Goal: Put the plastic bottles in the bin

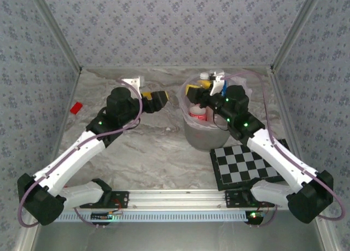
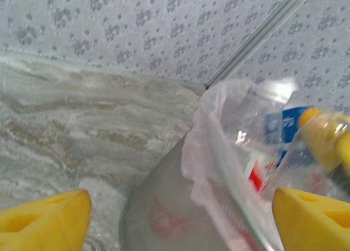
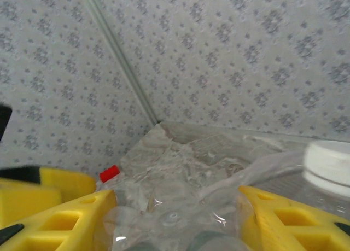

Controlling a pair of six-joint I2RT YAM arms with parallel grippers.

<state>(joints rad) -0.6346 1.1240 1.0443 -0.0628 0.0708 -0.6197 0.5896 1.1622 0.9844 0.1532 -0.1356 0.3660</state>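
Plastic bottles: a red-labelled bottle (image 1: 198, 112) lay inside the bin (image 1: 201, 136). A blue-labelled bottle (image 2: 279, 125), clear and tilted, hung over the rim against a yellow finger. A white cap (image 3: 328, 162) showed just beside the right pincer.

Bin: tall, round, translucent grey, with a thin clear liner (image 2: 201, 147) folded over its rim. It stood on the marble-patterned table (image 1: 158, 152), right of centre and toward the far wall.

Right gripper (image 1: 208, 87): poised above the bin's mouth. Its yellow fingers stood apart with crinkled clear plastic between them; I could not tell whether they clamped it.

Left gripper (image 1: 160, 98): just left of the bin, its fingers spread wide and holding nothing.

Checkerboard (image 1: 249, 163): flat on the table, just nearer than the bin.

Red block (image 1: 76, 108): at the far left of the table, well apart from the bin.
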